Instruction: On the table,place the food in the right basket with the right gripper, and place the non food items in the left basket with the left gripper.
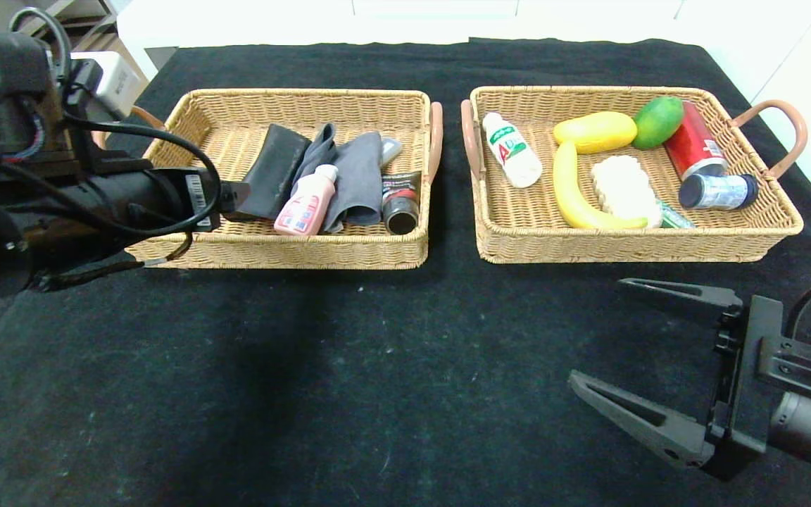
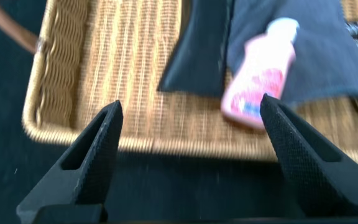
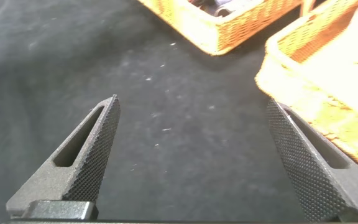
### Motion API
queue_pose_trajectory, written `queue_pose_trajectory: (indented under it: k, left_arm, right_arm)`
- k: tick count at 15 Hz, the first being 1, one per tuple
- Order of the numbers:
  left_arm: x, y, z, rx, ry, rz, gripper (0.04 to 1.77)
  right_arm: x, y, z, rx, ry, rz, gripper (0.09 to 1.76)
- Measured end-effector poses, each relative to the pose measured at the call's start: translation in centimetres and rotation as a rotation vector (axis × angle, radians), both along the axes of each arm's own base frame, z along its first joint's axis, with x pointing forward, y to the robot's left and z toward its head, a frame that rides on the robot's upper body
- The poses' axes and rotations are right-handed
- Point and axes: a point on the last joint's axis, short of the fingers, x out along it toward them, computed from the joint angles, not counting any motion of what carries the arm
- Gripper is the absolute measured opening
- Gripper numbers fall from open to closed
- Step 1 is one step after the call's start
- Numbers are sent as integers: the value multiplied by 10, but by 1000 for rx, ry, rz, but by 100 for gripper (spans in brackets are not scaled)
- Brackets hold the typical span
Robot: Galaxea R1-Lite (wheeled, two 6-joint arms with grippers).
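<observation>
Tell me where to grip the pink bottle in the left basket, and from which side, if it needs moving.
Grip the pink bottle across its body, below the white cap, coming from above. It lies flat, leaning on the grey cloth, with the basket wall close in front, so a side approach looks blocked. The left tool is open over that wall.

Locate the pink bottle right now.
Head view: pink bottle lies in the left basket, front middle, on the grey cloth, beside the black can.

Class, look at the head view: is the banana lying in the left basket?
No, the banana lies in the right basket, beside the white bottle and the yellow mango.
</observation>
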Motion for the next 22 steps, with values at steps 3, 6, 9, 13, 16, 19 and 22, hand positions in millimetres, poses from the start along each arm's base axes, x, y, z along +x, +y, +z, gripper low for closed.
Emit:
queue_pose_trajectory:
  k: [3,6,9,13,16,19,22]
  left_arm:
    - [-37,10,-11,2,16,-41,164]
    - [-74,22,-14,-5,-1,-48,167]
    - [-113,34,-12,-9,-39,-60,168]
    - [-177,54,-19,11,-36,-92,169]
    - [-228,70,-26,43,-63,-132,170]
    - [-277,75,-37,112,-105,-209,170]
    - [-319,67,-38,134,-158,-223,170]
  right_arm:
    - [9,-14,9,26,-21,-65,171]
    - [18,-35,18,55,-33,-135,171]
    - [16,-58,31,87,-36,-240,171]
    - [-25,-79,37,74,89,-312,171]
    - [-71,-92,37,74,140,-411,171]
    - [-127,-105,31,70,165,-516,171]
    - [-186,-113,29,84,159,-623,171]
